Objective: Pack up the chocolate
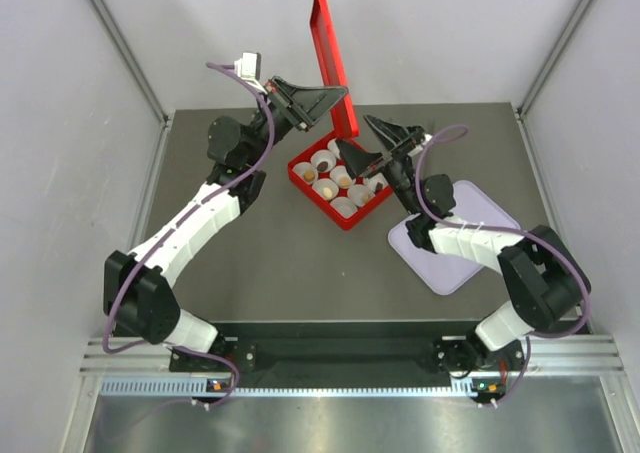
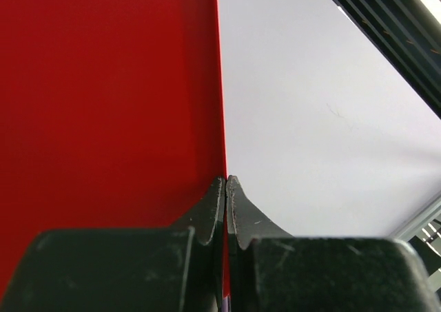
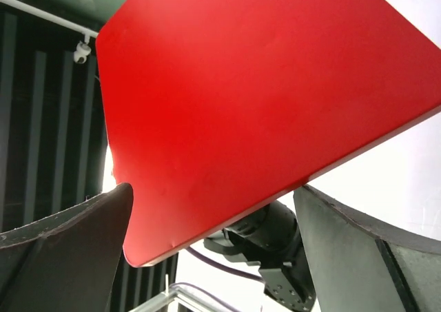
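Note:
A red box (image 1: 318,206) sits mid-table, its white paper cups holding several small pieces of chocolate (image 1: 309,174), some tan and two dark. The flat red lid (image 1: 333,53) is raised almost upright above the box's far side. My left gripper (image 1: 338,101) is shut on the lid's lower edge; in the left wrist view the jaws pinch the thin red lid (image 2: 103,98) at its edge (image 2: 226,182). My right gripper (image 1: 358,139) stands open over the box's right side, pointing up. In its wrist view the lid (image 3: 248,98) fills the space above the spread fingers (image 3: 69,246).
A pale purple mat (image 1: 455,241) lies on the table to the right of the box, under the right arm. White walls enclose the dark table on the left, right and back. The left arm reaches in from the left of the box.

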Motion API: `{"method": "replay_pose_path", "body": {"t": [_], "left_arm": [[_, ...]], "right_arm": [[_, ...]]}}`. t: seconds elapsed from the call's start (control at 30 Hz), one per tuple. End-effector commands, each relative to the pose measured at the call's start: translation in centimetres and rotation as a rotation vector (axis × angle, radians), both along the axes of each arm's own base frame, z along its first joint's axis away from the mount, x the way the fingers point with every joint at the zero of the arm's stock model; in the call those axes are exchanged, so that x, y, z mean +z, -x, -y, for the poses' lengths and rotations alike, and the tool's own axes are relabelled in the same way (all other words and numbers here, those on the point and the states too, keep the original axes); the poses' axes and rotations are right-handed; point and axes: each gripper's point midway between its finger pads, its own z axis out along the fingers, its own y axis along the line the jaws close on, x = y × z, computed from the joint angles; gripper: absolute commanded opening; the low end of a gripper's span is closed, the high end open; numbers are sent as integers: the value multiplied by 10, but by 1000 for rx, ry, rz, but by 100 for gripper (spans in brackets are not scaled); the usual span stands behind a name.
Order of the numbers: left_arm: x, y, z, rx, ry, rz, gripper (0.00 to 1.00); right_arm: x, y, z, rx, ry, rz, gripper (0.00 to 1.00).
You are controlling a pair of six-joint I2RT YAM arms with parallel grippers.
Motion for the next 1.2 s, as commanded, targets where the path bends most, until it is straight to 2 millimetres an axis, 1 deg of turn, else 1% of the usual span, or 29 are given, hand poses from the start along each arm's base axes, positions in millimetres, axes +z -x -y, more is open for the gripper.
{"method": "replay_pose_path", "body": {"t": [0.0,0.07,0.1,0.17,0.2,0.23,0.27,0.3,0.33,0.37,0.4,0.47,0.5,0.63,0.67,0.77,0.97,1.0,1.03,1.07,1.13,1.17], "left_arm": [[49,27,-12,15,86,196,0],[48,31,-13,9,82,209,0],[43,31,-13,12,75,203,0],[41,35,-15,18,66,214,0],[33,34,-14,22,53,204,0],[30,35,-15,24,50,203,0],[31,40,-18,27,57,221,0],[22,39,-18,32,51,210,0],[19,40,-19,31,51,208,0],[20,45,-21,33,56,218,0],[12,44,-21,32,43,206,0],[8,50,-22,29,24,220,0],[0,50,-21,27,11,208,0],[-10,55,-25,34,-15,204,0],[-19,53,-25,36,-22,184,0],[-24,55,-30,45,-12,174,0],[-41,52,-36,46,-14,131,0],[-48,51,-37,48,-17,118,0],[-51,49,-38,50,-20,111,0],[-53,50,-39,47,-19,103,0],[-62,49,-41,48,-23,81,0],[-70,48,-42,50,-27,69,0]], "right_arm": [[62,29,19,42,-204,164,100],[65,26,23,34,-227,169,99],[65,25,23,29,-231,170,98],[67,25,27,27,-250,189,95],[69,26,29,24,-259,200,91],[70,26,30,19,-267,206,89],[71,26,32,19,-281,216,86],[71,26,32,20,-284,220,80],[70,25,32,20,-284,218,78],[71,25,34,9,-283,225,77],[71,24,34,5,-280,228,76],[72,24,36,2,-283,233,74],[73,24,38,1,-284,240,70],[71,26,39,0,-269,248,59],[70,27,38,1,-267,250,53],[72,29,40,-7,-269,267,45],[79,36,41,-41,-235,332,28],[82,38,41,-48,-229,344,23],[85,41,41,-67,-214,371,21],[86,43,40,-71,-205,385,17],[87,45,40,-98,-178,416,14],[86,46,38,-101,-163,424,10]]}}
